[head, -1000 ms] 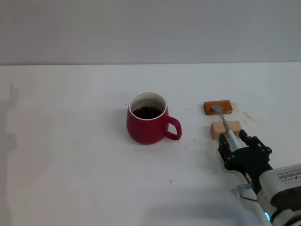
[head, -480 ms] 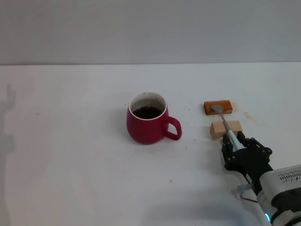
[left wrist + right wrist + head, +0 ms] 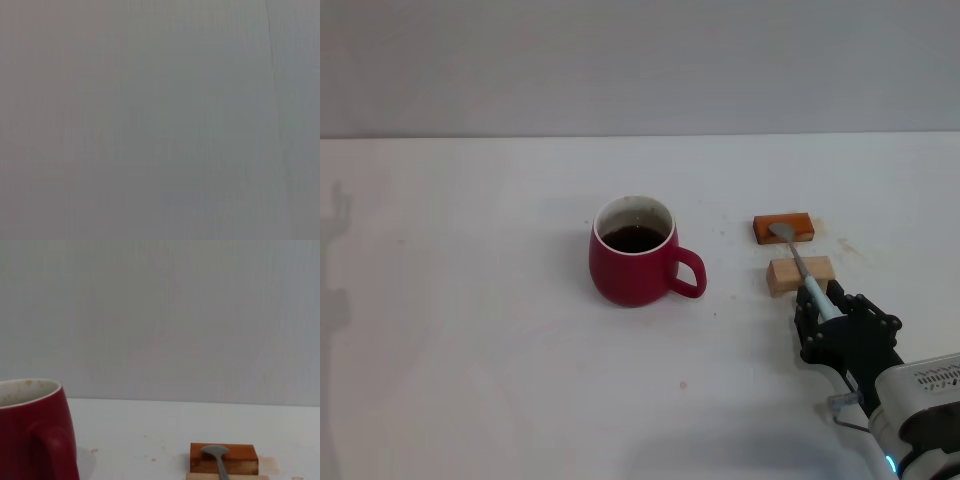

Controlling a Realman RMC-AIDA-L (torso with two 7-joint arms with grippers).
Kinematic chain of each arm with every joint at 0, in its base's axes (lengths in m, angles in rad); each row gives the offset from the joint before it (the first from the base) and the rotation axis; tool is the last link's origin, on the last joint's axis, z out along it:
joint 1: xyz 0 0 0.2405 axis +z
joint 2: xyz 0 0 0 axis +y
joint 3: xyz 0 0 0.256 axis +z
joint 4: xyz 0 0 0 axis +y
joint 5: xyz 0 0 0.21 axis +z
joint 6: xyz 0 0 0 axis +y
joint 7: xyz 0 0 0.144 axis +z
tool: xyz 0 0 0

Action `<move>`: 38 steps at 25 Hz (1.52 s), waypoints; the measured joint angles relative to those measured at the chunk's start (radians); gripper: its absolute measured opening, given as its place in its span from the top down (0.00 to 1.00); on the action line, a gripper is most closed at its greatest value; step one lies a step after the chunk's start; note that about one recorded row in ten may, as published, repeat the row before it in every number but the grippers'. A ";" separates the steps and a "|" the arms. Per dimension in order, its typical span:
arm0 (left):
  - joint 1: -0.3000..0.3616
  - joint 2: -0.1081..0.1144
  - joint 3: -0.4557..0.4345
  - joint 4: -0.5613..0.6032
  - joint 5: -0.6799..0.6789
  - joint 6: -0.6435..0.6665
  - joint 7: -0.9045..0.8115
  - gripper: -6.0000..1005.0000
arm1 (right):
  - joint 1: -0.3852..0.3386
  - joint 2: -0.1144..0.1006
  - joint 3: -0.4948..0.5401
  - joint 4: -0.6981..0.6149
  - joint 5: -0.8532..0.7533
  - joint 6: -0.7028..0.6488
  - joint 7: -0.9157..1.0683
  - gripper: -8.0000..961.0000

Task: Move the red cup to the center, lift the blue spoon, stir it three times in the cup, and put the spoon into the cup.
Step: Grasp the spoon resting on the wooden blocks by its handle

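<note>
Right gripper (image 3: pixel 817 303) fingers around the blue spoon (image 3: pixel 797 262) handle, grip uncertain, red cup (image 3: pixel 633 263) well apart

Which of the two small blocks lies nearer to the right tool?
The light wooden block, under the blue spoon's neck, just ahead of the right tool; the orange-brown block lies beyond it.
</note>
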 joint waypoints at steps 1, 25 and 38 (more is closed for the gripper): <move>0.000 0.000 0.000 0.000 0.000 0.000 0.000 0.25 | 0.000 0.000 0.000 0.000 0.000 0.000 0.000 0.65; 0.008 -0.002 0.000 0.000 0.000 0.011 0.000 0.25 | 0.003 -0.002 0.012 0.003 0.000 0.008 -0.001 0.75; 0.007 -0.002 0.000 -0.002 0.000 0.011 0.000 0.25 | 0.000 -0.002 0.011 0.003 0.000 0.010 -0.001 0.78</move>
